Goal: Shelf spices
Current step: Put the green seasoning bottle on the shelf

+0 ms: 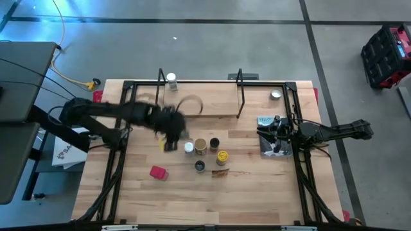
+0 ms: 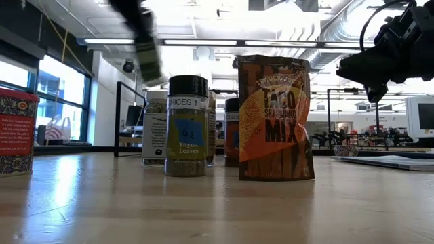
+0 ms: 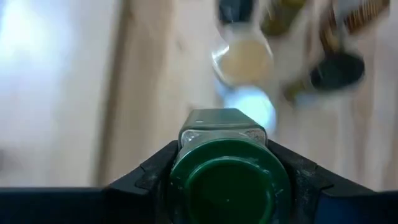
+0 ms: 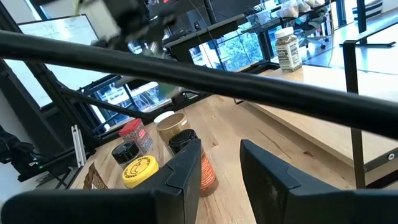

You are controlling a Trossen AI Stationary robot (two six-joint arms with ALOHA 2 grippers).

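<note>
Light wooden worktop [image 1: 128, 199], spice cluster mid-worktop. Left wrist view alone shows left gripper [image 3: 225, 177] clamped on green-lidded square spice jar [image 3: 224, 162]; high view gives only blur there, above cluster's left edge. White-capped jar [image 1: 171, 79] stands on long wooden shelf board [image 1: 212, 102] near far edge. Right gripper [image 1: 277, 138] hovers near right edge over flat book [image 1: 266, 121], fingers parted, empty.

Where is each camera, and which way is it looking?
High: above the table, looking straight down; both arms show, and the shelf.
Low: at tabletop height, looking across the taco packet and thyme jar into the room; both arms come in from above.
Left wrist: on the left arm, looking past the left claw, which grips a green-lidded jar.
Right wrist: on the right arm, looking past the right claw, which holds nothing, toward the spices.
Shared: high and right wrist both show the yellow lid.
</note>
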